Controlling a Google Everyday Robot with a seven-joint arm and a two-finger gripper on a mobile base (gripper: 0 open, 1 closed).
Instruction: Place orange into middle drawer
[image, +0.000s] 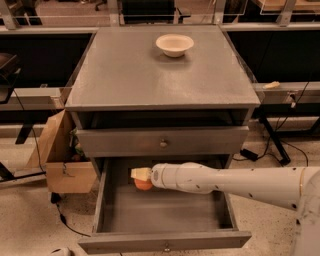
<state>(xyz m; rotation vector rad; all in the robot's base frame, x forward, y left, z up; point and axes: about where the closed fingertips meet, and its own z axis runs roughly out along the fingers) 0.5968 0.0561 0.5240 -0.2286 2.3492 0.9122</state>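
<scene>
The middle drawer (200, 240) is pulled wide open at the bottom of the grey cabinet (150, 80). My arm reaches into it from the right. My gripper (141, 176) is over the back left part of the drawer's inside, with its cream fingers (139, 173) closed on the orange (144, 185). The orange hangs just under the fingers, low over the drawer floor; I cannot tell whether it touches the floor.
The upper drawer (163, 142) is shut just above my arm. A cream-white bowl (174, 44) stands at the back of the cabinet top. An open cardboard box (65, 172) stands on the floor left of the cabinet. Cables lie at the right.
</scene>
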